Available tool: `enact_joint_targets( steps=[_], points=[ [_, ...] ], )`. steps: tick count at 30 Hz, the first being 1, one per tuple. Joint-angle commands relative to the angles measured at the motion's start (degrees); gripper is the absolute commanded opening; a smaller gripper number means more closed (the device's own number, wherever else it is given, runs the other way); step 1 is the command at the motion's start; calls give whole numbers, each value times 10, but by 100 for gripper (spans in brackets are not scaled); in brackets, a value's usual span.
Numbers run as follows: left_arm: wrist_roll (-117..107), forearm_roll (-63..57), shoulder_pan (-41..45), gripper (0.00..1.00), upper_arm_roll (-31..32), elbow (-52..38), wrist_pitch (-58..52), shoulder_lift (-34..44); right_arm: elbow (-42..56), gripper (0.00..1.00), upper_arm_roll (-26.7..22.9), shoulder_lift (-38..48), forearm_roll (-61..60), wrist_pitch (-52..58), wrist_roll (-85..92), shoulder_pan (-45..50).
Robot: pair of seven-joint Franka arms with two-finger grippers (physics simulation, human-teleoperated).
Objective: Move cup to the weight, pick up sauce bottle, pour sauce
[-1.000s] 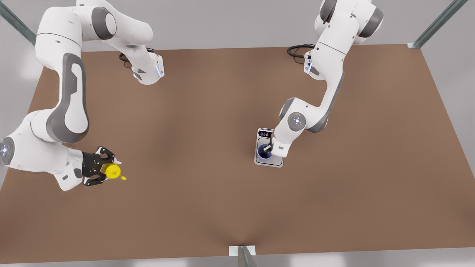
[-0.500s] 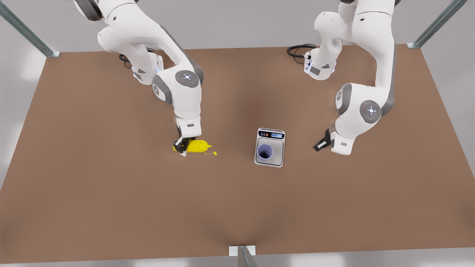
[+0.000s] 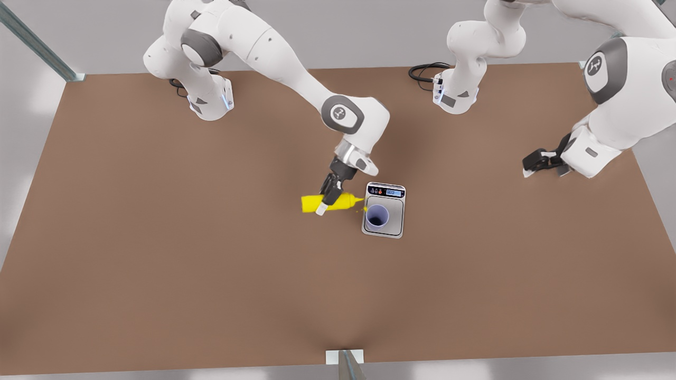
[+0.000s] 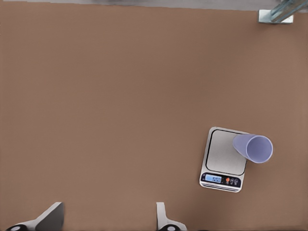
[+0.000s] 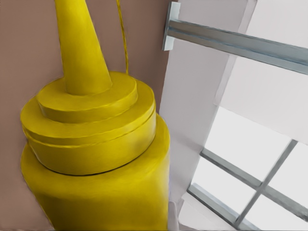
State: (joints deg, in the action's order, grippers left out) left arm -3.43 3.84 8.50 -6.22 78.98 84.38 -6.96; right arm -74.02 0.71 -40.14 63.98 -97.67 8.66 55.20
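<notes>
- The right gripper [image 3: 328, 199] is clamped on the sauce bottle [image 3: 312, 203] around the middle of the front view. The bottle lies roughly sideways above the table [image 3: 158, 274], nozzle aimed at the front view's right.
- The nozzle tip sits just beside the near edge of the weight [image 3: 393, 224], close to the cup [image 3: 377, 216]. I can't tell if it's actually over the cup's mouth.
- The cup stands upright on the weight's silver plate, with the dark display strip at the end nearer the top of the frame.
- In the right wrist view it's mostly yellow bottle [image 5: 96, 159] close up, with a thin yellow strand beside the nozzle and some metal frame rails [image 5: 231, 41] behind.
- The left gripper [image 3: 541, 163] hangs way off at the right edge of the front view, waiting, well apart from everything. Its fingers [image 4: 163, 219] are spread wide with nothing between them.
- From the left wrist view, the weight [image 4: 222, 156] and cup [image 4: 253, 147] sit at lower right with nothing in the way.
- A black cable [image 3: 422, 71] is coiled by the arm base at top right of the front view.
</notes>
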Motion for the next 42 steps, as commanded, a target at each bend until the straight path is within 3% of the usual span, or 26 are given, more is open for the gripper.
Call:
enact_joint_targets(
  steps=[1,6,9,16,24,38,42],
  points=[
    [0,-1,-5,100,0,0,3,0,5,52,0,-7,12,6,2,0],
    [-2,-5,-4,100,12,-13,5,-8,70,52,-3,-63,77,24,-6,11],
    [-2,-7,-4,100,12,-13,15,-10,72,52,-4,-73,80,22,-49,11],
    [-1,-28,-4,100,13,-14,27,-13,76,52,-1,-113,261,20,11,20],
    [-1,-29,-4,100,13,-14,28,-13,104,53,-1,-175,335,25,24,40],
    [-1,-30,-4,100,12,-14,37,-14,99,53,-3,-194,356,28,29,41],
    [-1,-30,-4,100,12,-14,39,-13,103,53,-1,-180,314,27,26,40]
  ],
)
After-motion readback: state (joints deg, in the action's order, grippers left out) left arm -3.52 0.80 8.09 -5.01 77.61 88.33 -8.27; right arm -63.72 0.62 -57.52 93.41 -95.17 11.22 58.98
